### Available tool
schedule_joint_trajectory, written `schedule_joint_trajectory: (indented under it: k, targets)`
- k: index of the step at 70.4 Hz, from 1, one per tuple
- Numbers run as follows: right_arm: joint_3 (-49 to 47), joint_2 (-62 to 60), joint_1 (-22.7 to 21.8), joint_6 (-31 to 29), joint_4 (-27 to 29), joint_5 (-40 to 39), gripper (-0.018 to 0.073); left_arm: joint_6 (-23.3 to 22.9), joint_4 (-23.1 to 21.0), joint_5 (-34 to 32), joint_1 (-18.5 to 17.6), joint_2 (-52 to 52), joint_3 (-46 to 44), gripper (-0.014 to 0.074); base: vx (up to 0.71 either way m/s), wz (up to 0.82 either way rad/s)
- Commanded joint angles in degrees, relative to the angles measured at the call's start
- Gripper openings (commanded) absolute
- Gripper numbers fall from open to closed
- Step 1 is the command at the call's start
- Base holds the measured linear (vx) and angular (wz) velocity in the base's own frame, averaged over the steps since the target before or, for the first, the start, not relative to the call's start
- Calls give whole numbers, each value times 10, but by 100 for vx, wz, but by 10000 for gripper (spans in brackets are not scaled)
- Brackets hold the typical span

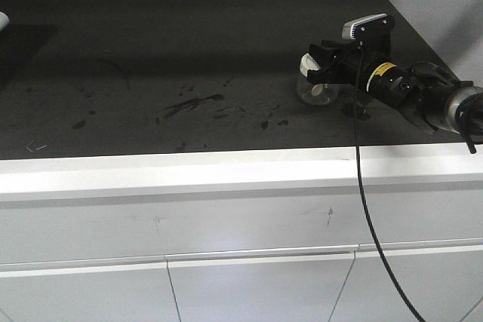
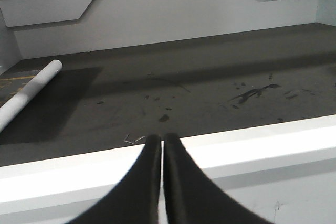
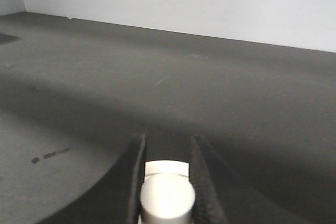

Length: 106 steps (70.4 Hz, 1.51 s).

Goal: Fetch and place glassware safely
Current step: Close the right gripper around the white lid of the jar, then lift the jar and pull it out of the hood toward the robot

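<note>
The glassware, a small clear glass jar [image 1: 317, 92] with an off-white lid [image 1: 307, 64], is at the right of the dark counter [image 1: 189, 50]. My right gripper [image 1: 318, 67] reaches in from the right and is shut on the lid's knob. In the right wrist view the round white knob [image 3: 167, 198] sits between the two black fingers [image 3: 135, 182] of the right gripper [image 3: 168, 145]. I cannot tell whether the jar rests on the counter or hangs just above it. My left gripper [image 2: 162, 139] is shut and empty over the counter's white front edge [image 2: 252, 145].
A white tube [image 2: 31, 93] lies at the far left of the counter. Dark smudges [image 1: 192, 103] mark the middle. A black cable [image 1: 366, 201] hangs from the right arm over the cabinet front. A wall [image 1: 438, 5] stands close on the right.
</note>
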Motion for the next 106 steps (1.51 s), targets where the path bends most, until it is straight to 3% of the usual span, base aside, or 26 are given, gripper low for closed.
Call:
schedule_joint_trajectory:
  k: [1,22,46,71,88,106]
  targets:
    - [-16,-34,0,20,5,-23,-8,-3,-5,-38,1,7,-15,-7,0,0]
    - [-4,-81,0,58,-3,-23,-4,-3,-5,-38,1,7,-15,-7,0,0]
    - [166,-216,0,19,-11,-27,-4,-3,-5,-38,1,7,-15,-7,0,0]
    - [334,-400,3,20,-46,-57,-4,-3,-5,-38,1,7,-15,-7,0,0]
    - [425,-474,79,18,-45,-56,-4,-3,-5,-38,1,7,-15,-7,0,0]
    - [440,-510,185,19,-46,-54,-4,-3,-5,-38,1,7,-15,-7,0,0]
